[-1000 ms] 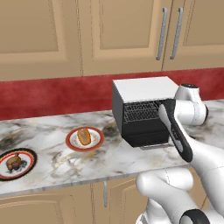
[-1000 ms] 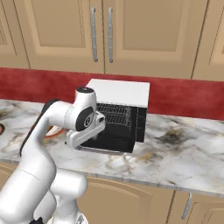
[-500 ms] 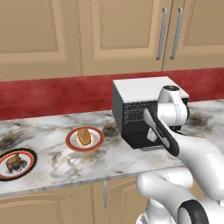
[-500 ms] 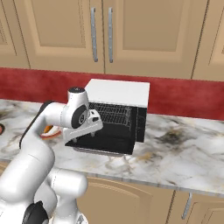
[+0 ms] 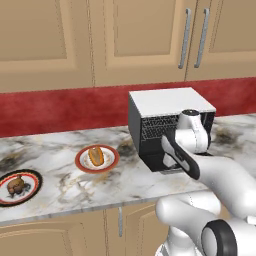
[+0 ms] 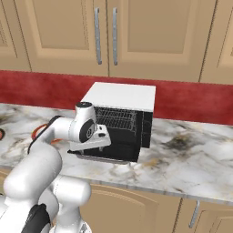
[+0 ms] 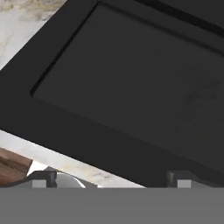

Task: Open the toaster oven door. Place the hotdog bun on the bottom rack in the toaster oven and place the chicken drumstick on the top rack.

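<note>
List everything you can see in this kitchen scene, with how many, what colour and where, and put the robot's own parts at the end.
toaster oven: one, black with white top, on the counter against the red wall.
toaster oven door: one, black, folded partly down in front of the oven.
wire racks: dark, inside the oven.
hotdog bun: one, golden-orange, on a red-rimmed plate left of the oven.
chicken drumstick: one, dark brown, on a dark-rimmed plate at far left.
counter: marbled white and grey.
cabinets: tan, above the counter.
arm: one, white.
claw: open, over the lowered door.
</note>
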